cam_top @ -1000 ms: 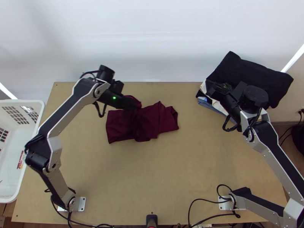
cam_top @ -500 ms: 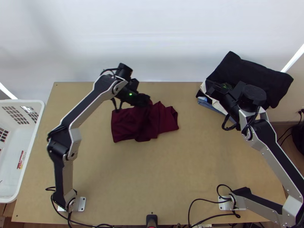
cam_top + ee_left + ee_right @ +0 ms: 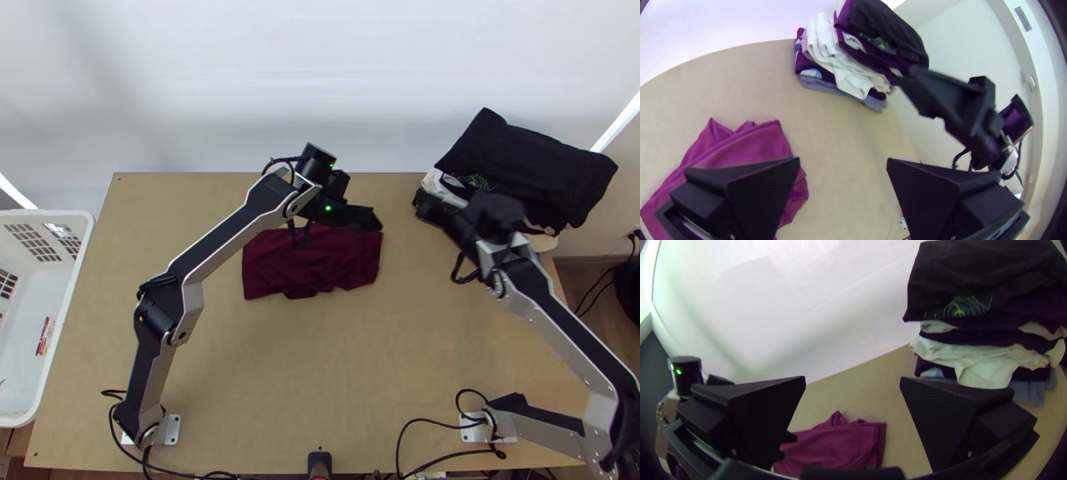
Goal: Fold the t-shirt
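The t-shirt (image 3: 312, 260) was lying folded flat on the table (image 3: 320, 384), and the left gripper (image 3: 368, 219) was above its far right corner, the fingers wide apart. The right gripper (image 3: 424, 205) was also wide, beside the clothes pile (image 3: 524, 164). Wooden surface extended from the shirt's near side until the table's near edge.

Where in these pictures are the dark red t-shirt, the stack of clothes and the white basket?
Dark red t-shirt (image 3: 316, 260): top view, near its middle.
Stack of clothes (image 3: 982, 271): right wrist view, the dark garment on top.
White basket (image 3: 48, 214): top view, its far rim.
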`<action>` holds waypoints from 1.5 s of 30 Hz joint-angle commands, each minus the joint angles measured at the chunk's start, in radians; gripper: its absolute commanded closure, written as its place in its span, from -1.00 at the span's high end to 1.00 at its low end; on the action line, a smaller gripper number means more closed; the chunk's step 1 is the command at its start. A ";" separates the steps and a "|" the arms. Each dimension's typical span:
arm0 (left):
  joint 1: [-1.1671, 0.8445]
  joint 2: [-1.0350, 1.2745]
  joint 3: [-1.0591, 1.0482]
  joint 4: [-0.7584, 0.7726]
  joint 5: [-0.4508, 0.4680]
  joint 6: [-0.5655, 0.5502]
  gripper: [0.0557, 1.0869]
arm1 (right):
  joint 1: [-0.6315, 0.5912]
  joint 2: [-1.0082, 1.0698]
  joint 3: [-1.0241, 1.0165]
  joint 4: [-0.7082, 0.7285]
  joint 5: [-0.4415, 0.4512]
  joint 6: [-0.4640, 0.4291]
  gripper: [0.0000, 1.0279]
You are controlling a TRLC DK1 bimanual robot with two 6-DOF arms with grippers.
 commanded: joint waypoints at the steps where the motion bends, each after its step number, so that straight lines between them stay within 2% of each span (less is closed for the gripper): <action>1: 0.051 -0.057 0.026 0.020 0.021 -0.055 0.93 | 0.029 0.047 -0.027 0.044 0.012 -0.001 0.93; 9: 0.227 -0.163 -0.012 -0.090 0.033 -0.012 0.93 | 0.074 0.157 0.030 0.026 -0.015 -0.002 0.93; 12: 0.279 -0.223 -0.014 -0.146 0.001 0.028 0.93 | 0.059 0.223 0.082 -0.033 -0.124 0.033 0.93; 17: 0.373 -0.336 -0.037 -0.215 -0.027 0.080 0.93 | 0.008 0.349 0.174 -0.094 -0.316 0.042 0.93; 24: 0.491 -0.482 -0.132 -0.258 -0.048 0.148 0.93 | -0.089 0.556 0.344 -0.290 -0.449 -0.025 0.93; 33: 0.586 -0.557 -0.221 -0.271 -0.050 0.183 0.93 | -0.089 0.592 0.341 -0.356 -0.626 -0.139 0.93; 36: 0.592 -0.565 -0.230 -0.271 -0.053 0.183 0.93 | -0.078 0.596 0.337 -0.378 -0.658 -0.166 0.93; 45: 0.597 -0.600 -0.258 -0.274 -0.073 0.181 0.93 | -0.076 0.627 0.329 -0.375 -0.656 -0.220 0.93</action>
